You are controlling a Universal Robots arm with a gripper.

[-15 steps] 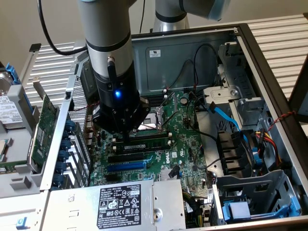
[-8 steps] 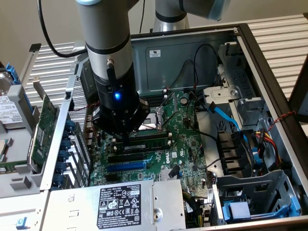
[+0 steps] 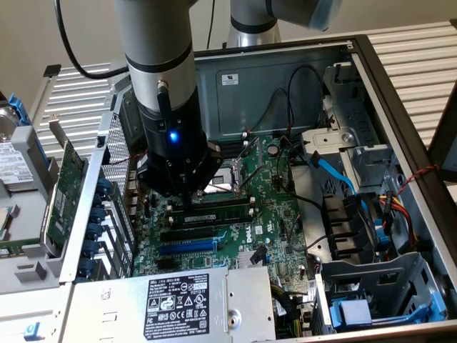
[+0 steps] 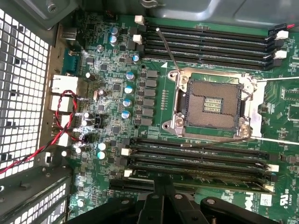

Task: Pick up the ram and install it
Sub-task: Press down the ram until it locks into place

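ram (image 3: pixel 220 209) lay in slot (image 4: pixel 196 183) below hand (image 3: pixel 187 191); hand's grip state unclear. judged light, stiff, fragile; hold by long edges, avoid chips.

Bright light is glaring off the white perforated metal grille (image 4: pixel 23 84); beside it, the green motherboard (image 4: pixel 112 93) is showing sharply.

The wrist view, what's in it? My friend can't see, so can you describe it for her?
A black robot claw hangs just above a long, thin, dark green ram stick lying along the black memory slots of a green computer motherboard. Beyond them sits an empty silver square processor socket.
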